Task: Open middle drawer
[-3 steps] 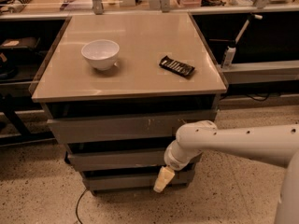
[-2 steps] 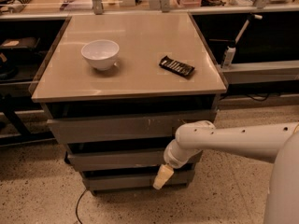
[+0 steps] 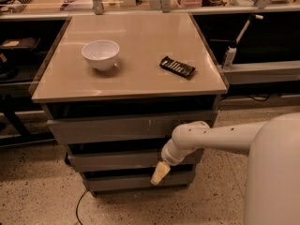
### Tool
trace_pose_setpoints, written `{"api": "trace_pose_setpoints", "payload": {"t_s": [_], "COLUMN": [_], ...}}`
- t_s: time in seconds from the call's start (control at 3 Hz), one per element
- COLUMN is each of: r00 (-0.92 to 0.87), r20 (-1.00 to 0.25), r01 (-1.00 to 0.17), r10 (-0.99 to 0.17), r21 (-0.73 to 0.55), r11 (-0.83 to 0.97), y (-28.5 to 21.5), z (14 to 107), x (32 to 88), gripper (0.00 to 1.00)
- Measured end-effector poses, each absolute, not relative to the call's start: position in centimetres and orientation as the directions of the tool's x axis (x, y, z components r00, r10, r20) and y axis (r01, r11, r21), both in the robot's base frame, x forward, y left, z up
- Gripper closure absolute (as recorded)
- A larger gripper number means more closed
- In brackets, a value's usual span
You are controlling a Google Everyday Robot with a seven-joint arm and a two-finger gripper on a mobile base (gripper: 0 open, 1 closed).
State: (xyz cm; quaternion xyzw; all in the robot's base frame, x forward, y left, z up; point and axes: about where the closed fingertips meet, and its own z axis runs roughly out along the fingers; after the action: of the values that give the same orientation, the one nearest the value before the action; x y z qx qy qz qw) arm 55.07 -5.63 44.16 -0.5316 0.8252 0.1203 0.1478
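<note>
The cabinet has three grey drawer fronts under its beige top. The middle drawer (image 3: pixel 112 161) is the plain grey second front, sitting shut. Above it is the front with pale scratch marks (image 3: pixel 131 127); below it is the lowest front (image 3: pixel 126 181). My white arm reaches in from the right. My gripper (image 3: pixel 159 173) hangs in front of the cabinet's right side, its cream tip at the lower edge of the middle drawer's front, over the gap above the lowest front.
A white bowl (image 3: pixel 100 55) and a black flat packet (image 3: pixel 177 66) lie on the cabinet top (image 3: pixel 140 41). Dark shelving stands left and right. A cable (image 3: pixel 77 205) trails on the speckled floor at the front left.
</note>
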Motion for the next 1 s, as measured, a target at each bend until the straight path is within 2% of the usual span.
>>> {"api": "trace_pose_setpoints", "payload": {"t_s": [1.0], "r00": [-0.375], "r20": [-0.342], "r01": [-0.925], "r10": [-0.862], "r21": [0.081], "r11": [0.370], "y": [-4.2], "z": [42.1], "x": [53.2], "gripper": [0.00]}}
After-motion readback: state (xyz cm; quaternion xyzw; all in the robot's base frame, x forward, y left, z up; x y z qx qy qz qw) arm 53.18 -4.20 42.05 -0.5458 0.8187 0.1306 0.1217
